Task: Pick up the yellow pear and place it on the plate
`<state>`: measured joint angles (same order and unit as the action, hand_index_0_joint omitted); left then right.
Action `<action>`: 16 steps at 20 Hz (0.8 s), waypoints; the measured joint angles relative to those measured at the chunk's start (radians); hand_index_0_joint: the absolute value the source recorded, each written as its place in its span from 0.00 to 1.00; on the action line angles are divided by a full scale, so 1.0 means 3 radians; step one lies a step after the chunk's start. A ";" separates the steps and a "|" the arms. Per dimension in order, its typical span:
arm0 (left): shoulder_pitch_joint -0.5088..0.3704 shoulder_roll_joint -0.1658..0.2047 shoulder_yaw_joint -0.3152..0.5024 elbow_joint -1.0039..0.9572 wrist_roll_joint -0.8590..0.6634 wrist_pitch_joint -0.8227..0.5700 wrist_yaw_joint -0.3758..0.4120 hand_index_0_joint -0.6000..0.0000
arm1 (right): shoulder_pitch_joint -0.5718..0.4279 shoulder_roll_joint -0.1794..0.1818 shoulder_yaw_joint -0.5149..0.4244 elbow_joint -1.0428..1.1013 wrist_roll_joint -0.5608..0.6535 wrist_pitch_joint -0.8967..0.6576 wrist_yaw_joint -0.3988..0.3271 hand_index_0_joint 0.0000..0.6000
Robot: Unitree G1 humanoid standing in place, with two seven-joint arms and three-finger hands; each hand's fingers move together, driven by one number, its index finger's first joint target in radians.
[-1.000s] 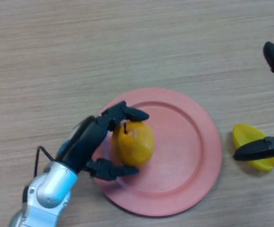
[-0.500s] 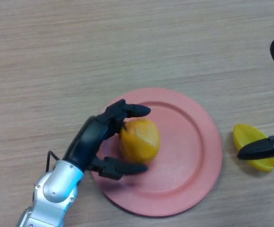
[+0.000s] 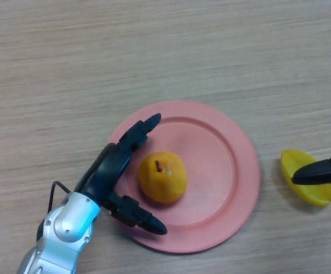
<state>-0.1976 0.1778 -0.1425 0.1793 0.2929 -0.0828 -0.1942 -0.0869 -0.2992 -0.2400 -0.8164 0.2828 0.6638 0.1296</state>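
The yellow pear (image 3: 163,176) stands upright on the pink plate (image 3: 228,171), left of its centre, stem up. My left hand (image 3: 112,171) lies over the plate's left rim, open, with its fingers spread wide on either side of the pear and not touching it. At the right edge of the view only parts of my right hand (image 3: 322,171) show, a dark finger reaching over a yellow object there.
A yellow bowl-like object (image 3: 305,185) lies on the wooden table (image 3: 96,63) to the right of the plate, partly under my right hand. Another dark part of the right arm shows at the top right corner.
My left hand has let go of the pear: its fingers spread apart and drew back to the left. The pear now stands free on the plate.
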 measured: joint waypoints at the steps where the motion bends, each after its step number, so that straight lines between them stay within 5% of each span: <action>1: 0.0000 0.0005 0.0047 -0.0073 0.0000 0.0008 -0.0027 1.00 | 0.0000 0.0000 0.0003 0.0009 0.0000 0.0000 -0.0003 0.00; 8: 0.0135 0.0137 0.0511 -0.1613 -0.0946 0.0960 -0.0239 1.00 | -0.0035 0.0000 0.0085 0.0022 -0.0001 0.0000 -0.0033 0.00; 10: 0.0138 0.0265 0.0677 -0.1897 -0.1262 0.1090 -0.0237 1.00 | -0.0043 0.0000 0.0086 0.0022 -0.0001 0.0000 -0.0033 0.00; 16: 0.0202 0.0487 0.1155 -0.2135 -0.1872 0.1499 -0.0222 1.00 | -0.0039 0.0001 0.0086 0.0021 0.0000 0.0000 -0.0033 0.00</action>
<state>-0.1370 0.3238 0.2040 -0.4611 -0.2687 0.3670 -0.2608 -0.0986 -0.2988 -0.2142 -0.8100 0.2828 0.6638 0.1196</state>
